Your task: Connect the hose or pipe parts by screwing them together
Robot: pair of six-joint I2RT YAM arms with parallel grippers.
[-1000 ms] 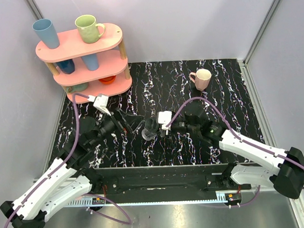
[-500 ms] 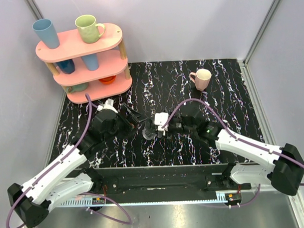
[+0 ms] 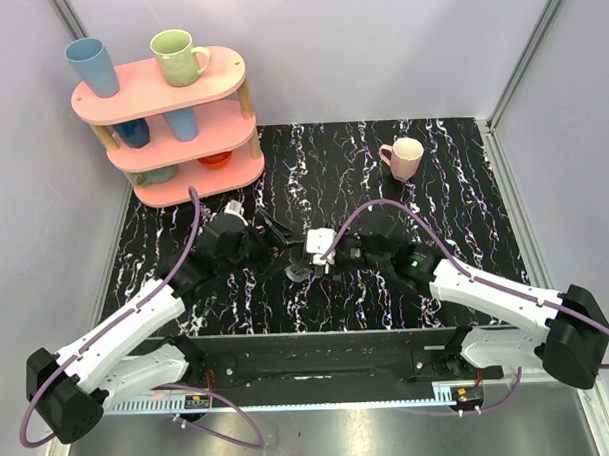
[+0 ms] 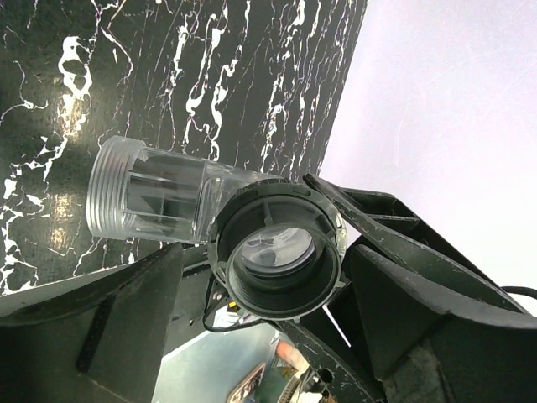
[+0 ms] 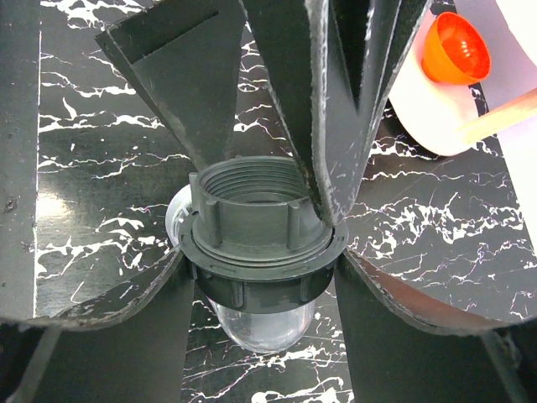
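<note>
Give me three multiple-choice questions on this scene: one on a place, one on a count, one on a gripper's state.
1. Where is the pink mug?
A. on the pink rack
B. in a gripper
C. on the table, back right
2. How many cups stand on the rack's top tier?
A. two
B. none
C. five
3. The right gripper is:
A. wide open
B. shut on the grey threaded fitting
C. out of view
Answers: C, it stands on the table; A, a blue cup and a green mug; B, its fingers clamp the fitting's flange.
</note>
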